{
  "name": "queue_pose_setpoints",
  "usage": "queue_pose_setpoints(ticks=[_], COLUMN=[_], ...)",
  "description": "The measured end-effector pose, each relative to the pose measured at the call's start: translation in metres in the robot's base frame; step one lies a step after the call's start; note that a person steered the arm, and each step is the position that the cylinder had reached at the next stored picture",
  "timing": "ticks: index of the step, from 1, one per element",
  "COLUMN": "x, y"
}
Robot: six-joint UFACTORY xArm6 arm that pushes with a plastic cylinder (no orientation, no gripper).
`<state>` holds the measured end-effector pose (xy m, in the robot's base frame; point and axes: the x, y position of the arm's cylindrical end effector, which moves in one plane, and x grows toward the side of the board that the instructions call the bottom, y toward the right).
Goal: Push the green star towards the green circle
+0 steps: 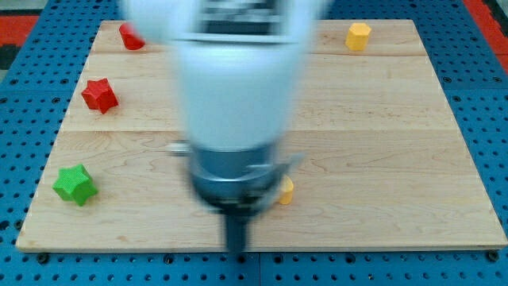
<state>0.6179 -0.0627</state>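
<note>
The green star (75, 185) lies near the board's left edge, toward the view's bottom. No green circle shows; the arm may hide it. The arm's blurred white body (230, 87) fills the middle of the view. My tip (236, 253) is at the board's bottom edge, far to the right of the green star and just left of a partly hidden yellow block (286, 191).
A red star (100, 94) lies at the left, above the green star. A red block (131, 37), partly hidden, sits at the top left. A yellow hexagon (358, 36) sits at the top right. The wooden board (381, 143) rests on a blue surface.
</note>
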Motion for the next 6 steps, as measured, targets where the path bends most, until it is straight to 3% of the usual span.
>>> queue_pose_setpoints(ticks=[2, 3, 5, 6], x=[-0.050, -0.079, -0.088, -0.084], y=[-0.217, -0.242, -0.070, -0.114])
